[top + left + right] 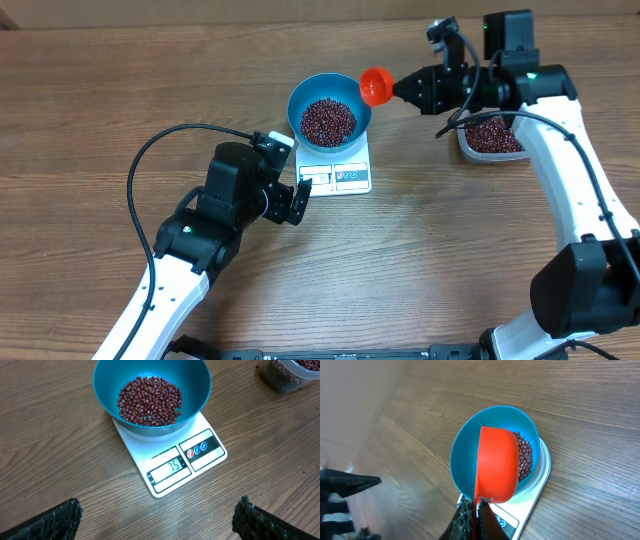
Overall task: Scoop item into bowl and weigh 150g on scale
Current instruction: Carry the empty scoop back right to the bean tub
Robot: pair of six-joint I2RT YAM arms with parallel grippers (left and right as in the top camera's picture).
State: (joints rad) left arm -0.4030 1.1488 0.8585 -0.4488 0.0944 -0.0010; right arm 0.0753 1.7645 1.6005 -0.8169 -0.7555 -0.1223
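Our left arm (170, 280), white with black joints, reaches in from the lower left, and its black two-finger left gripper (298, 198) is spread wide, holding nothing. Our right arm (575, 160) bends in from the right edge, its right gripper (402, 88) pinched tight on the round orange plastic scoop (376, 86).

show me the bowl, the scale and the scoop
bowl (198, 384), left wrist view, bare inner wall
scale (169, 468), left wrist view, its display
scoop (496, 466), right wrist view, cup's underside
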